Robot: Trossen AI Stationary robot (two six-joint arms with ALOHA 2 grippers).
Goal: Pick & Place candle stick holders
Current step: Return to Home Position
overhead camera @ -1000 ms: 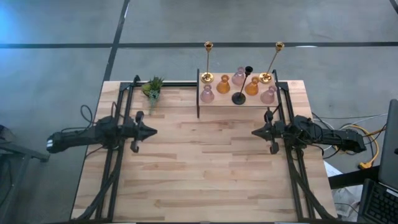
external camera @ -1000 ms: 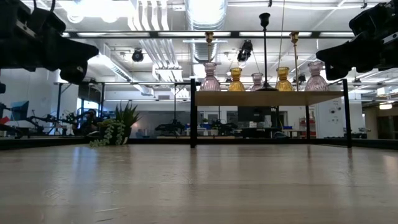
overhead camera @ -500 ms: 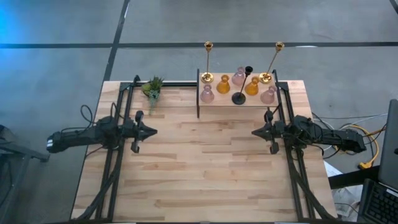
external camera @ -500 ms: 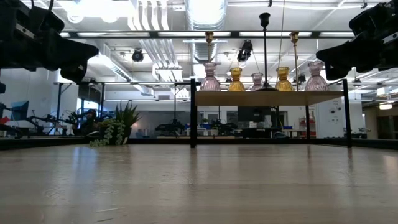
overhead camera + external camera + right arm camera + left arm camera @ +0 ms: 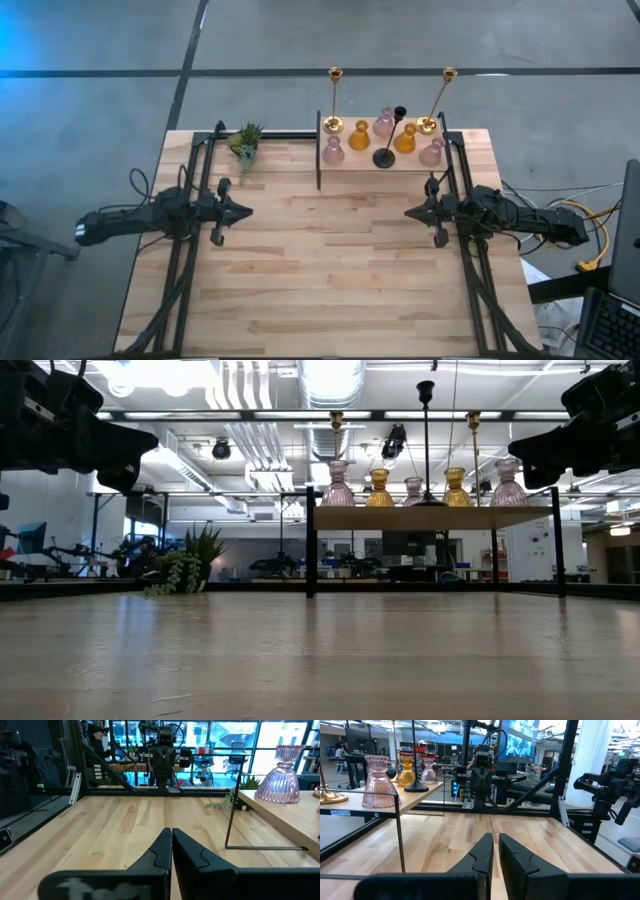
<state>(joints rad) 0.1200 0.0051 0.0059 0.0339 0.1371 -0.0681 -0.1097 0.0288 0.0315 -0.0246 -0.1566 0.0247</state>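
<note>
I see all candle holders [image 5: 359,135] upright on the shelf [image 5: 356,161], far right. Right gripper [image 5: 410,212] is nearer, just on its near side; left gripper [image 5: 243,211] is well off left. Both pressed together, empty.

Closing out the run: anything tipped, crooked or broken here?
Nothing stands out. The candle holders all stand upright on the shelf, the plant sits beside it on the table, and the left tool and right tool are shut and empty.

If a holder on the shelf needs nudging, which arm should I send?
Right. The right gripper sits close in front of the shelf; the left gripper waits across the table, nearer the plant. Both are shut and empty.
</note>
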